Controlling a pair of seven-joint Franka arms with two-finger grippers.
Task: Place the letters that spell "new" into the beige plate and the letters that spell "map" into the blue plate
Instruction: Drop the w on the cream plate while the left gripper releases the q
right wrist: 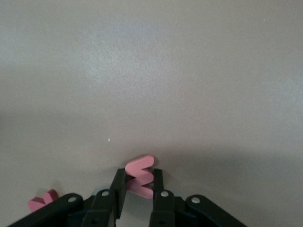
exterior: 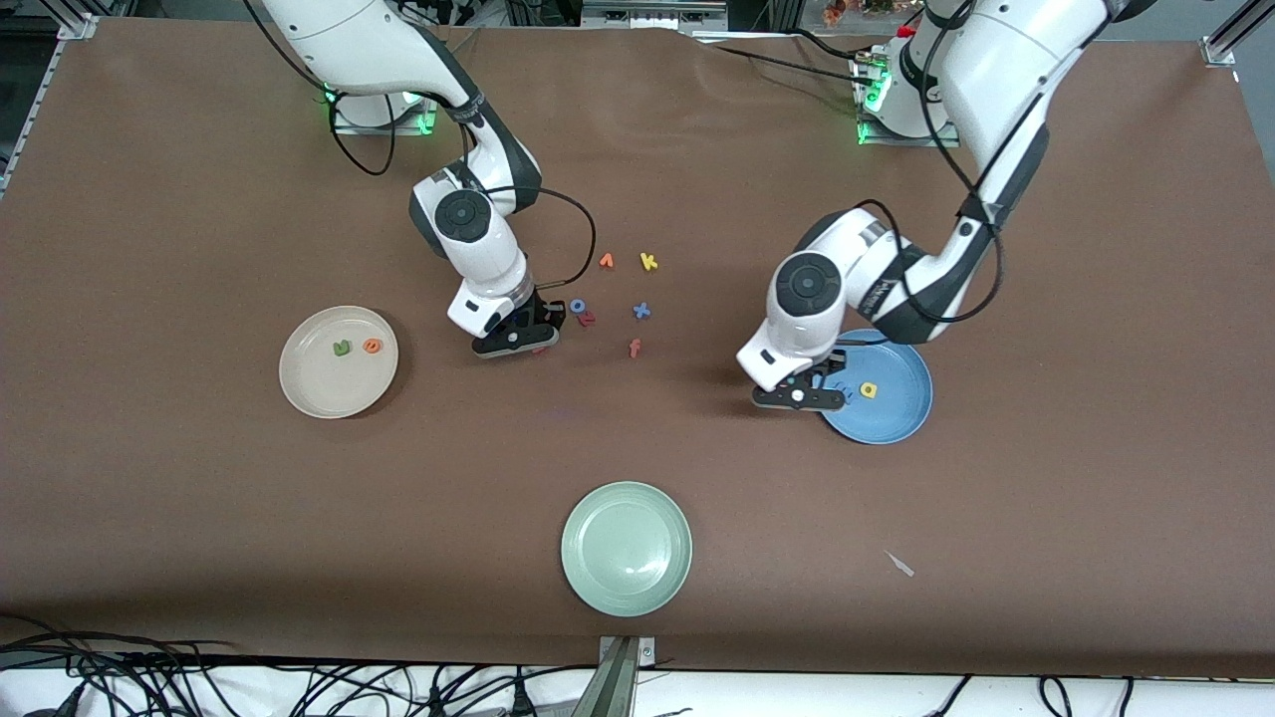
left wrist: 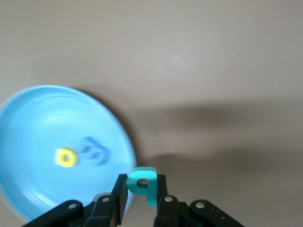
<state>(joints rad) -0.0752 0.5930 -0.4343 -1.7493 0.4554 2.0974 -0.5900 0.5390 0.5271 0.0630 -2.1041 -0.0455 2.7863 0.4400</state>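
- Right wrist view: I see my right gripper (right wrist: 140,185) clenched on the pink-red foam letter w (right wrist: 140,176), low at the table (right wrist: 151,71).
- My left gripper (left wrist: 142,191) grasps the teal foam letter p (left wrist: 143,182) over the rim of the round blue plate (left wrist: 42,113).

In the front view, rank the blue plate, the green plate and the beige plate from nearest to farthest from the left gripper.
1. blue plate: right beside the left gripper, at the left arm's end.
2. green plate: mid-table, nearer the front camera.
3. beige plate: at the right arm's end.

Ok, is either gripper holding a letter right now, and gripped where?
Both are. The left gripper pinches the teal p at its side edges, by the blue plate. The right gripper pinches the pink w the same way.
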